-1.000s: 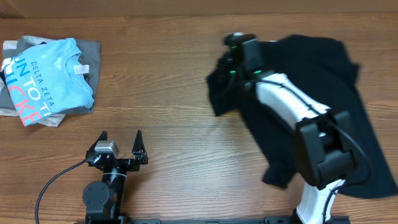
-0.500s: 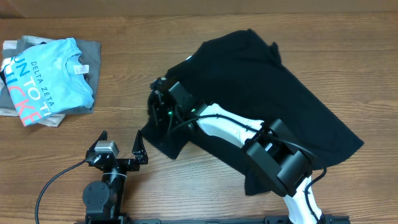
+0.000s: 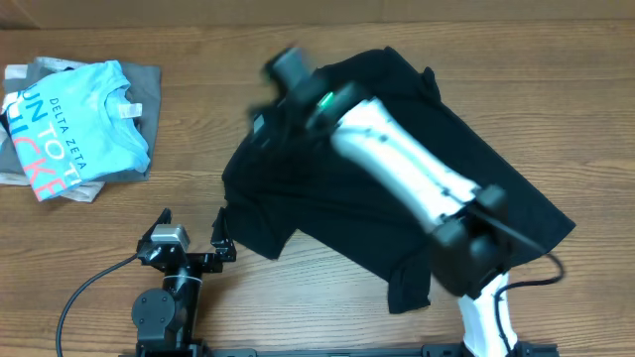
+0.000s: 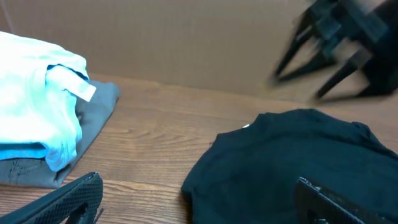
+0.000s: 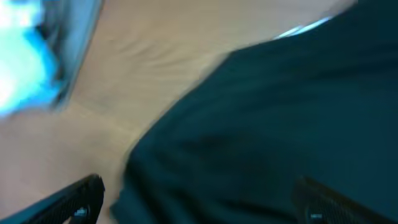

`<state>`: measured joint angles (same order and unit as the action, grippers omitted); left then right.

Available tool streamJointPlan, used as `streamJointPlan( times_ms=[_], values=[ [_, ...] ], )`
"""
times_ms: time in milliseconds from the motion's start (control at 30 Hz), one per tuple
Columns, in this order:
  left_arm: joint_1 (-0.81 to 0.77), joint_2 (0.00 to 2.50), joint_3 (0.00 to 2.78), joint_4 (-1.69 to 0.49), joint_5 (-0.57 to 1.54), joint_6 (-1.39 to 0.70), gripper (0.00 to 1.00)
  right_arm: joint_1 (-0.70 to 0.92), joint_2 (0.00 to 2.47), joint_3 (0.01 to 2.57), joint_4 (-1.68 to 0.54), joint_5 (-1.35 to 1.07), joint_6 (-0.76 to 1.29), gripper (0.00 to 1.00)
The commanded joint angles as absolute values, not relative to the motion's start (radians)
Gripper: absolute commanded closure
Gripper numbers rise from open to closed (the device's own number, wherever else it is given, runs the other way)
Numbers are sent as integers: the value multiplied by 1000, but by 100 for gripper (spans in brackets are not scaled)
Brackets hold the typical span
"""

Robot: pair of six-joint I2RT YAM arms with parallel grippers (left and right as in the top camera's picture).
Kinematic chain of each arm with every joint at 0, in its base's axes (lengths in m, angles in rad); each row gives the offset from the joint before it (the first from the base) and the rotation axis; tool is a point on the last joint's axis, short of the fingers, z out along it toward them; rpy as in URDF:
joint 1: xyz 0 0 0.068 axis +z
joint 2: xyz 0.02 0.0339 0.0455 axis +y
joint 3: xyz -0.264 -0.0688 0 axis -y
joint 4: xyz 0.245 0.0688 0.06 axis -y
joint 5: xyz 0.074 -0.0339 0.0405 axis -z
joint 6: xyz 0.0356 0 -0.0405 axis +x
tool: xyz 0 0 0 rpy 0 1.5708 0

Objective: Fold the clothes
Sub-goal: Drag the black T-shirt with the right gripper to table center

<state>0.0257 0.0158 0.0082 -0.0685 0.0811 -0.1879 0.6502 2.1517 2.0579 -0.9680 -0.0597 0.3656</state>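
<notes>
Soft, even overhead light on the wooden table point(image 3: 298, 302) casts faint shadows; the overhead view is sharp except the motion-blurred right gripper point(image 3: 281, 67), the right wrist view is smeared throughout, and the black T-shirt point(image 3: 298, 188) shows little fold detail.

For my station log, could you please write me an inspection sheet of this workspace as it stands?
Surface: wooden table, bare wood between the items.
Job's things: black T-shirt spread loosely right of centre, rumpled, not yet folded.
Clutter: light-blue DELTA ZETA T-shirt lying on a grey shirt at the far left, apart from the black one.
Claws: left claw open and empty, beside the black shirt's left edge; right claw open, blurred, above the shirt, holding nothing.
Cables: black cable curving from the left claw.
Surroundings: brown wall behind the table.
</notes>
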Motion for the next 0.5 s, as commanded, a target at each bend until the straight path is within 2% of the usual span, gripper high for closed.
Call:
streamJointPlan(
  times_ms=[0,100,233,300,467],
  values=[
    [23,6,5,-71,75,-180,0,455,2109,2250,-1135,31,448,0],
    [23,6,5,-71,75,-180,0,315,2109,2289,-1272,-87,401,0],
    [23,6,5,-72,75,-180,0,146,2113,2242,-1479,-70,394,0],
    [23,6,5,-71,75,-180,0,57,2113,2186,-1544,-73,457,0],
    [23,6,5,-71,74,-180,0,-94,2113,2120,-1520,-73,590,0]
  ],
)
